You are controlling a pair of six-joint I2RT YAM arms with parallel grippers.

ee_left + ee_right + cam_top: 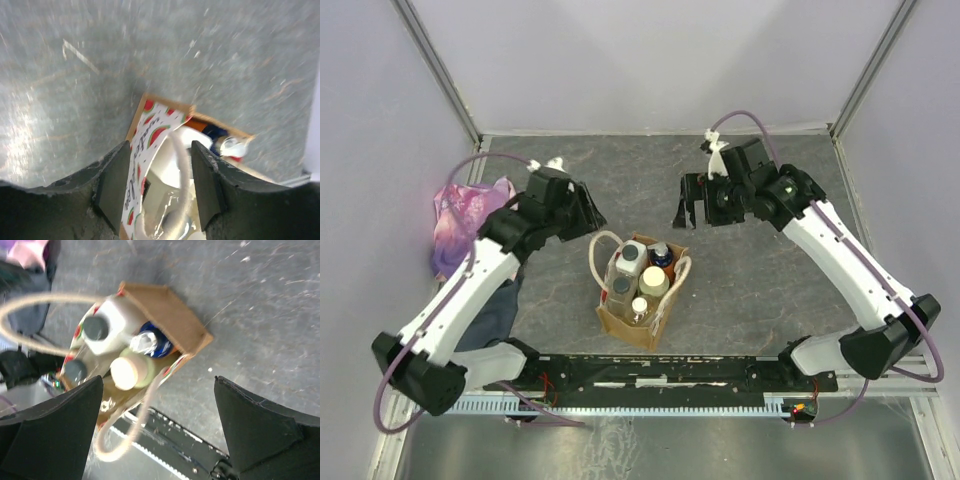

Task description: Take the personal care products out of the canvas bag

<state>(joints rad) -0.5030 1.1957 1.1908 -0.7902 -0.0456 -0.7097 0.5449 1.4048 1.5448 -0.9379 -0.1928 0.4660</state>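
Closest to either lens were my own jaws: the left gripper [160,150] stood spread with nothing between its fingers, and the right gripper [159,382] stood spread wider, also holding nothing. Below centre of the overhead frame the canvas bag [630,328] stood upright on the table [770,270], close to both grippers. I judged it soft and light, likely to lift or tip with a bottle, and its cream handles [50,298] apt to snag a finger.

The personal care products [640,275] stood packed tight inside it: a white bottle [117,322], a cream-capped bottle [125,372] and a dark blue bottle [155,342]. They looked like stiff, smooth plastic, probably slippery. I would pinch the white one just under its dark cap [95,327].

The bottle bodies were only partly hidden below the rim. The left wrist view was blurred, and the orange bottle [199,125] was only a sliver there.
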